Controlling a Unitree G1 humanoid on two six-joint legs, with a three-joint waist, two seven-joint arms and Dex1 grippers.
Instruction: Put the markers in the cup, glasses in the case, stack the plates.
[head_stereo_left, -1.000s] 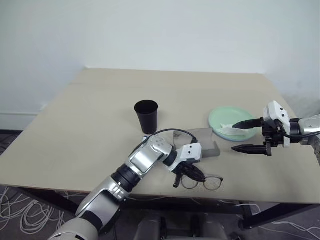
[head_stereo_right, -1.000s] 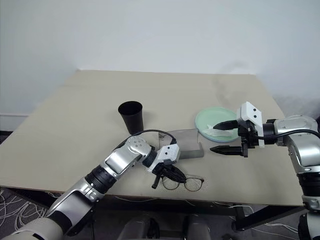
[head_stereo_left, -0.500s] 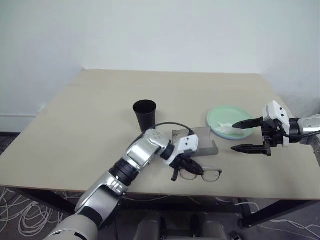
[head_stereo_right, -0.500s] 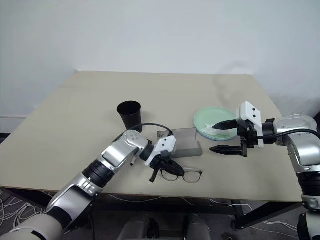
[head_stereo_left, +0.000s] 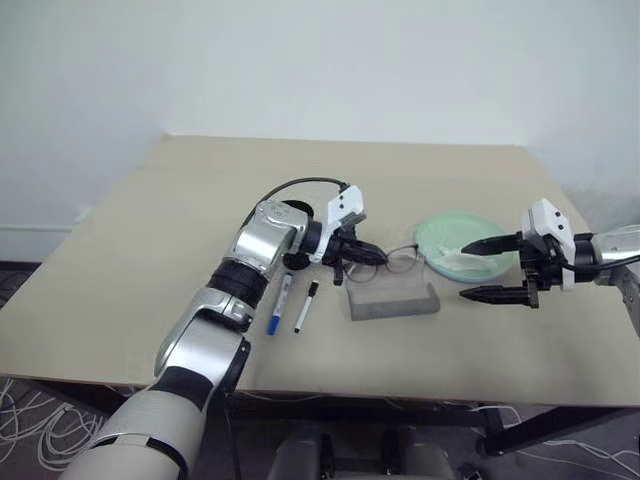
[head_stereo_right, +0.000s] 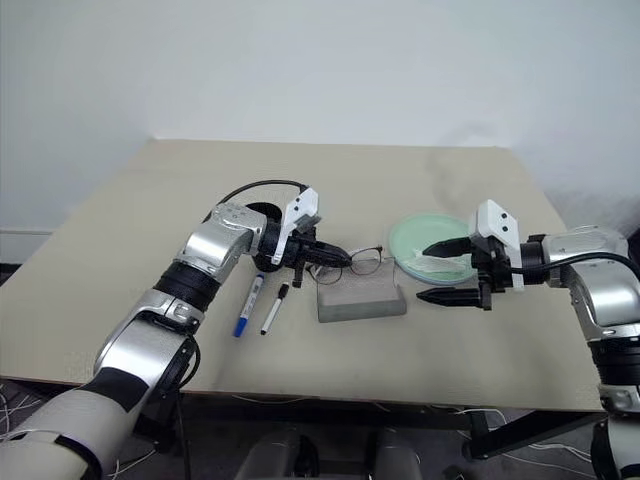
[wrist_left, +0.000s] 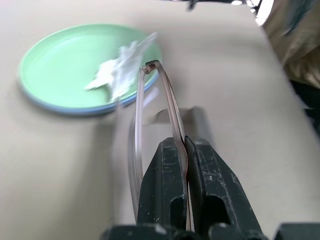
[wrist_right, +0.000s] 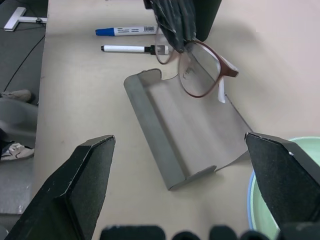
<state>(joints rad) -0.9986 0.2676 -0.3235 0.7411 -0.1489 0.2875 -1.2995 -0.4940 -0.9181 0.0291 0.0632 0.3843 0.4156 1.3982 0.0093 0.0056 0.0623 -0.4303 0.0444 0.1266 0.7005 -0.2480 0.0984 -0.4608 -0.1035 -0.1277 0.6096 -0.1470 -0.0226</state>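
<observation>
The table (head_stereo_left: 180, 230) is plain pale beige, and on it the case (head_stereo_left: 392, 300) is a flat, unpatterned grey. Just to the case's left lie the markers, both white-barrelled, one (head_stereo_left: 278, 303) with a blue cap and blue end, the other (head_stereo_left: 305, 305) with a black cap; above the case's far edge the glasses (wrist_right: 197, 70) have a thin brownish frame and clear lenses, pinched by the black fingers of the left gripper (head_stereo_left: 362, 252). To the case's right, the mint green plate (head_stereo_left: 440, 232) rests on a light blue one whose rim (wrist_left: 75, 109) peeks out beneath, with a crumpled white tissue (wrist_left: 120, 70) on the green, and the right gripper (head_stereo_left: 490, 268) is black-fingered with a white housing.
</observation>
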